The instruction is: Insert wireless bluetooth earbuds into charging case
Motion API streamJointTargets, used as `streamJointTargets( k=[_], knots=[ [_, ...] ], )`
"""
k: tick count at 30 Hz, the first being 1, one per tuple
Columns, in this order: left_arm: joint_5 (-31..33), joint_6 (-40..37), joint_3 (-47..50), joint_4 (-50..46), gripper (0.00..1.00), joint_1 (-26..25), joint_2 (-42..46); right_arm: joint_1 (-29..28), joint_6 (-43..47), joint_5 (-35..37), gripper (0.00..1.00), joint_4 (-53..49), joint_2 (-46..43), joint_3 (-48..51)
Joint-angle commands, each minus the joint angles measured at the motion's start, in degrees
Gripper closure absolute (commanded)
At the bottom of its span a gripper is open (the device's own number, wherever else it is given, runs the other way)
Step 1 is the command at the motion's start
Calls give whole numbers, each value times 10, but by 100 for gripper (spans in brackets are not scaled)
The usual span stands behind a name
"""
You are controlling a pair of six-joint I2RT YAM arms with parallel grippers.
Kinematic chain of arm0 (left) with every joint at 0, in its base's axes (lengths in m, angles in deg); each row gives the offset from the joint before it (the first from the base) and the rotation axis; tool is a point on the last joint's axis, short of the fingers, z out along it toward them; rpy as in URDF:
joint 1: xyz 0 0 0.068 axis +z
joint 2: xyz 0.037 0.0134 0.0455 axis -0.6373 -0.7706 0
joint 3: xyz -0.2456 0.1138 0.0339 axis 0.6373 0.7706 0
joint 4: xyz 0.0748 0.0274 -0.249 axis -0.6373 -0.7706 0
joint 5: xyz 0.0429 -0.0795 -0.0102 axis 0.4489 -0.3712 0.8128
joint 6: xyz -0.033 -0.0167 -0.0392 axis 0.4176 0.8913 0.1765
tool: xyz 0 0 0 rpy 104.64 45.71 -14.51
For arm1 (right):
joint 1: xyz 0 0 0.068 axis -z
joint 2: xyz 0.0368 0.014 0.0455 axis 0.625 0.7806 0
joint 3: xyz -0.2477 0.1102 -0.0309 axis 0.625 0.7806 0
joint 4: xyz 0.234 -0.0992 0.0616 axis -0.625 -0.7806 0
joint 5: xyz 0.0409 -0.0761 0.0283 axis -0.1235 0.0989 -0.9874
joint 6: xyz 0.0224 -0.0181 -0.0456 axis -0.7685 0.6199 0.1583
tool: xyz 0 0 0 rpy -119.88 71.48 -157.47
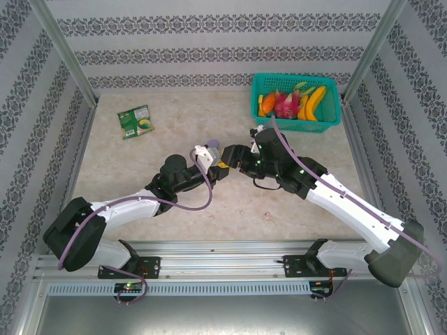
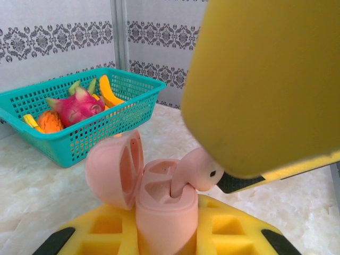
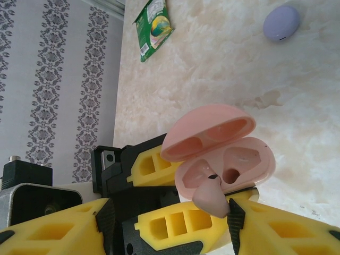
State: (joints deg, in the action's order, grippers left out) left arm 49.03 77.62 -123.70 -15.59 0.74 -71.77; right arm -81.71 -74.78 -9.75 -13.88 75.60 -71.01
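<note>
Where the arms meet: middle of the table, with both grippers nose to nose in the overhead view.
Green packet: lying flat at ten o'clock from the grippers, well apart from everything else.
Left gripper: clamped tight on the pink case, with a yellow finger on either side of its body.
Lilac case: closed, on the table by itself, just at twelve o'clock from the left gripper in the overhead view.
Pink case: upright between the left fingers in the left wrist view, its lid swung open toward nine o'clock.
Earbud: pink, with its stem down in the socket on the case's three o'clock side. Its head leans out toward three o'clock and is not seated flush.
Right gripper: jaws standing well apart and gripping nothing. The black tip of one big yellow finger rests against the earbud's head from three o'clock.
Basket: teal, at one o'clock from the grippers near the table's far edge, holding fruit.
</note>
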Motion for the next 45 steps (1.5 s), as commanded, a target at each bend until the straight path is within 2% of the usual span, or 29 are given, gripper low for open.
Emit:
streamJointTargets(
  k=[1, 29, 39, 45],
  knots=[
    [-2, 0, -6, 14, 100, 3, -10, -15, -11, -32, 39, 46, 9, -23],
    [-4, 15, 3, 31, 100, 3, -25, -22, -16, -43, 41, 67, 45, -77],
    [20, 13, 10, 33, 100, 4, -28, -15, -13, -35, 41, 55, -2, -43],
    [20, 19, 11, 42, 100, 4, -33, -14, -18, -35, 41, 59, -1, -40]
  ],
)
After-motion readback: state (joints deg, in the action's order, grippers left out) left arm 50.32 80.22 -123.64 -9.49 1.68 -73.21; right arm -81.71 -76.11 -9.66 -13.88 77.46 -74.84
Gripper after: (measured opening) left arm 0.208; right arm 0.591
